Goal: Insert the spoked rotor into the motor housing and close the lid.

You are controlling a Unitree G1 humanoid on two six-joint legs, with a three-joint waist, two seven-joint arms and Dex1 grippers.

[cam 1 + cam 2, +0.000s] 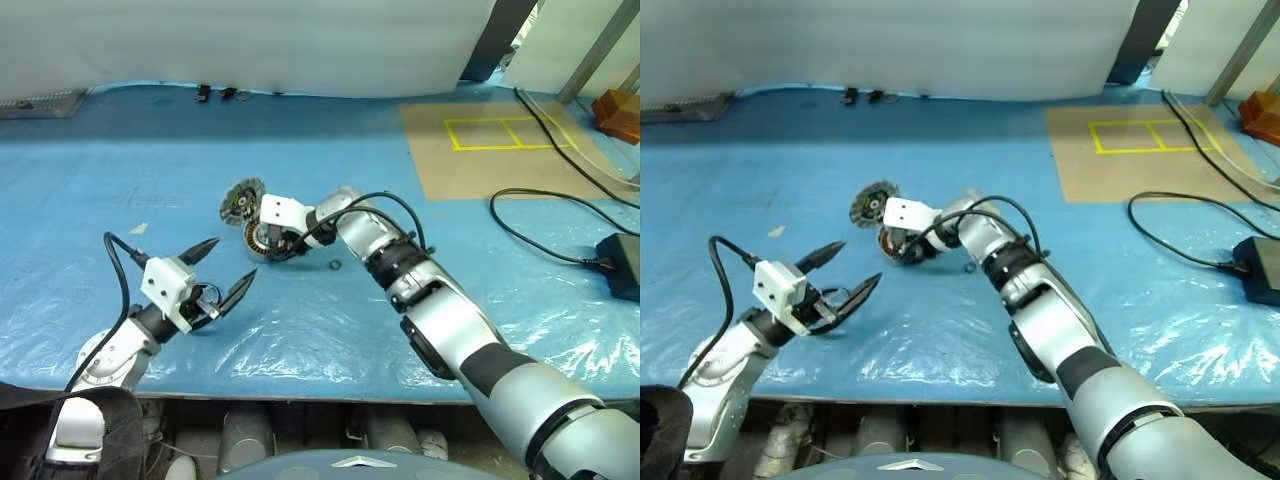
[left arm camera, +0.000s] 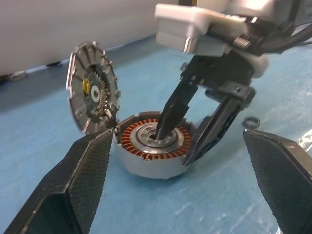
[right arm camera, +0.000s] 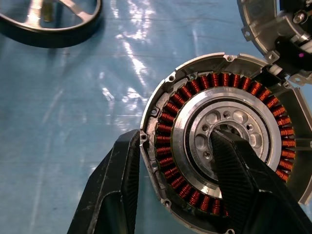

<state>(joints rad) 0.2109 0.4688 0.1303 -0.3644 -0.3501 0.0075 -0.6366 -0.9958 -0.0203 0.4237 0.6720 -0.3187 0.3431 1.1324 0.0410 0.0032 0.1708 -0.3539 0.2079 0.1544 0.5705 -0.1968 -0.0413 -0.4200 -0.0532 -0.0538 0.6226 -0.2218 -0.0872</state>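
Blue plastic sheeting covers the tabletop [image 1: 330, 330], with a brown board [image 1: 490, 150] marked by yellow tape at upper right and black cables [image 1: 540, 225] running to a black box [image 1: 625, 265] at the right edge. Near the frame's middle sits the motor housing [image 2: 153, 156], copper windings exposed, its hinged lid [image 2: 92, 95] standing open just beside it. The right claw [image 3: 175, 190] grips the housing's wall, one finger in the silver centre, one outside. A small dark ring [image 1: 334, 266] lies near. The spoked rotor [image 3: 51, 22] rests apart. The left claw [image 1: 225, 270], at lower left, gapes wide, empty.
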